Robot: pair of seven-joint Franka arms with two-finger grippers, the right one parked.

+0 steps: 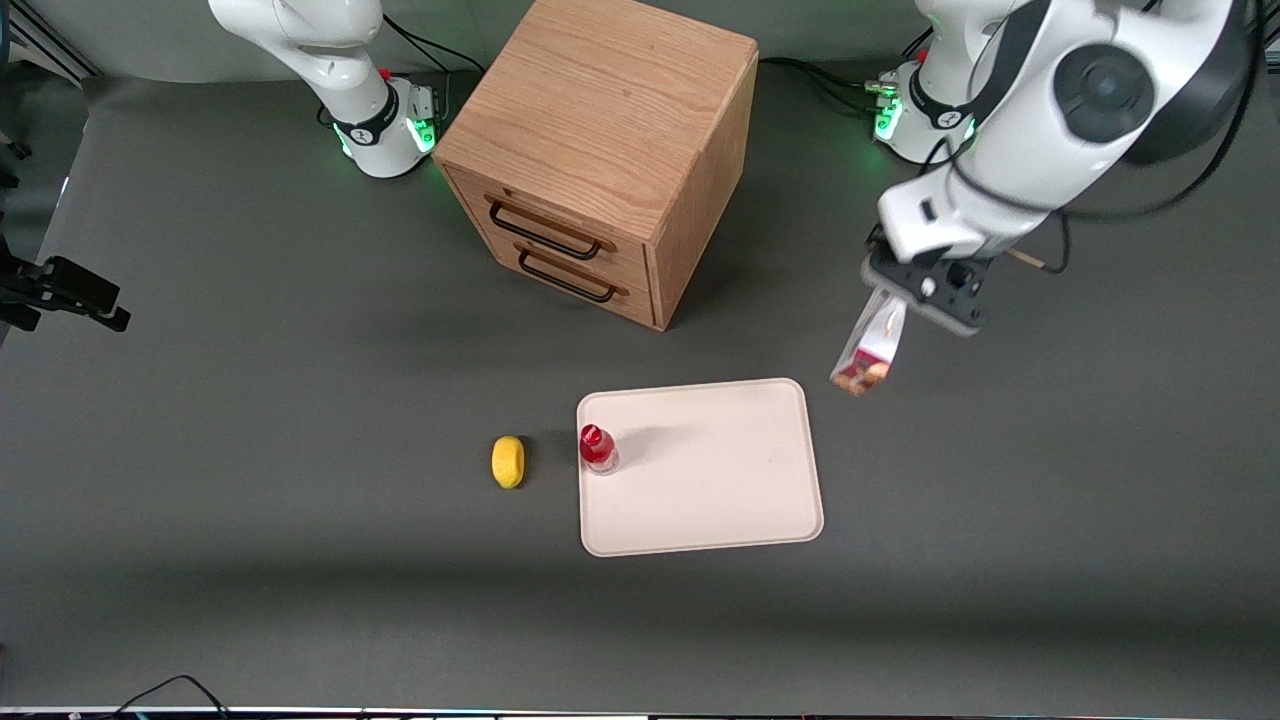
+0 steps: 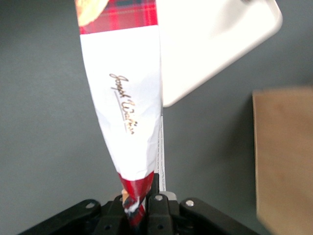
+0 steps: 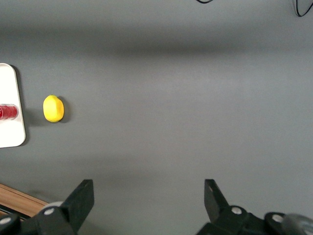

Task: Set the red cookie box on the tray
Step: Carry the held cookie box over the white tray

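The left arm's gripper (image 1: 915, 292) is clamped on one end of the long slim red cookie box (image 1: 868, 349), which hangs in the air beside the flat cream-white rectangular tray (image 1: 720, 480). This looks like the carry step. The next move calls for travelling over the tray's bare middle, clear of the small red-capped bottle (image 1: 597, 449), then lowering.

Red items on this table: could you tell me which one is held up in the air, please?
The red cookie box, gripped at one end by the shut claw, hangs beside the tray. The small red-capped bottle stands on the tray.

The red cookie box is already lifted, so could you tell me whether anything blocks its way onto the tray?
Nothing visible does. The gripper holds the red cookie box beside the tray; the small red bottle stands at the tray's edge toward the parked arm's end.
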